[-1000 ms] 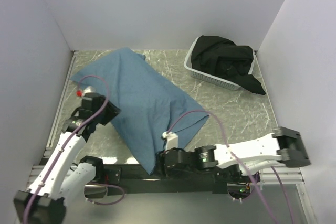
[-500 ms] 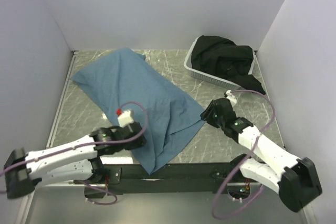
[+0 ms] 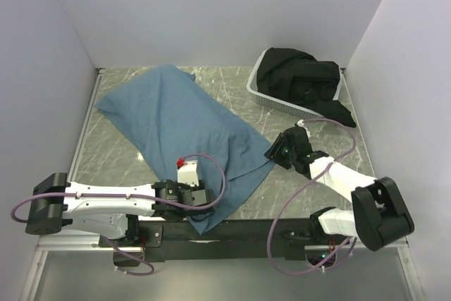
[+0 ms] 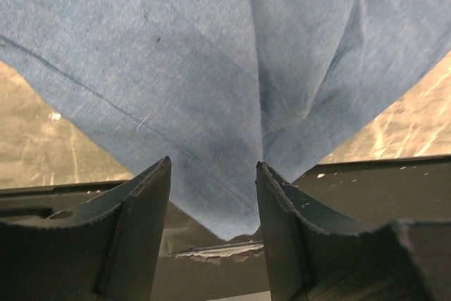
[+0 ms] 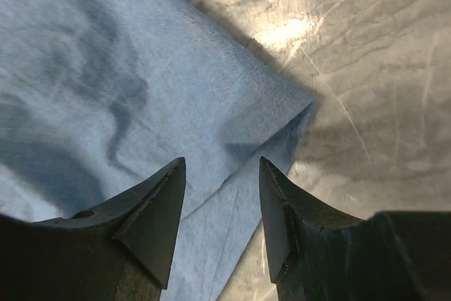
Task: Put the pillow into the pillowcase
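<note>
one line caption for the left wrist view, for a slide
Left gripper, open, poised over the blue pillowcase corner that overhangs the table edge.

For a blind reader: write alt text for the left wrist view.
The left gripper, jaws open, frames the near corner of the blue pillowcase, which overhangs the marbled table edge onto a dark rail.

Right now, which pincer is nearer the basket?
Right. The right pincer hovers at the right corner of the pillowcase, just short of the basket; the left pincer is at its near corner, farther away.
</note>
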`<state>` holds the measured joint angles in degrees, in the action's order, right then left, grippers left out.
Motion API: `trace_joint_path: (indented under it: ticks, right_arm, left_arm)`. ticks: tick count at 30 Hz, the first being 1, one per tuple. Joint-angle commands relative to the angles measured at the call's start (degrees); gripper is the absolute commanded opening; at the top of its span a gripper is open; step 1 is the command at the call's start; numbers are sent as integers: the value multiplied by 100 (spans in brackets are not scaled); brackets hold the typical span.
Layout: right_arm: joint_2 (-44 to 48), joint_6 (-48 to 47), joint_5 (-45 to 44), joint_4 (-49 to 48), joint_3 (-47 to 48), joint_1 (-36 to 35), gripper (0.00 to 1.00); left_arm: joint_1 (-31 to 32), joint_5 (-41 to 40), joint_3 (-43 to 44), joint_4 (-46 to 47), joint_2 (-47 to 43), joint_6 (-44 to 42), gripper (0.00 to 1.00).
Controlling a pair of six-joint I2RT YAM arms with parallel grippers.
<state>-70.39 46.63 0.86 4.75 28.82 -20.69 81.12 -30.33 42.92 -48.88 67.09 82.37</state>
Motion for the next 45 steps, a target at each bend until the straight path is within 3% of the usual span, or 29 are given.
trace_joint_path:
  ticks: [1, 10, 17, 21, 26, 31, 36, 39, 40, 42, 45]
  right_arm:
    - [-326, -14, 151, -458, -25, 56, 53]
    - [-493, -58, 125, -607, 89, 267, 45]
    - [-608, -93, 239, -616, 168, 390, 9]
    - [-520, -137, 221, -528, 177, 416, 0]
    - [-344, -216, 256, -363, 238, 539, 0]
    - [-203, -295, 300, -230, 309, 697, 0]
    - [-168, -374, 379, -141, 370, 917, 0]
    - [-168, -409, 485, -106, 414, 1110, 0]
    - [-151, -435, 494, -89, 440, 1189, 0]
    - [-150, -471, 459, -10, 502, 1269, 0]
    - [-159, -541, 485, 69, 590, 1514, 0]
  left_arm:
    - [123, -149, 287, -280, 6, 52, 57]
    - [597, 457, 410, -94, 742, -520, 55]
    - [949, 115, 849, -561, 1350, -379, 61]
    - [1028, -175, 1245, -763, 1640, -397, 64]
    - [1116, -386, 1658, -1018, 2202, -406, 66]
    - [1116, -614, 1694, -1570, 2528, -29, 51]
    - [1160, -624, 1632, -1459, 2572, -71, 46]
    - [1160, -536, 1597, -1080, 2616, -273, 32]
    - [1160, -518, 1623, -1019, 2642, -309, 18]
    - [1186, -422, 1693, -878, 2704, -432, 5]
    - [1292, -247, 1816, -825, 2669, -528, 1]
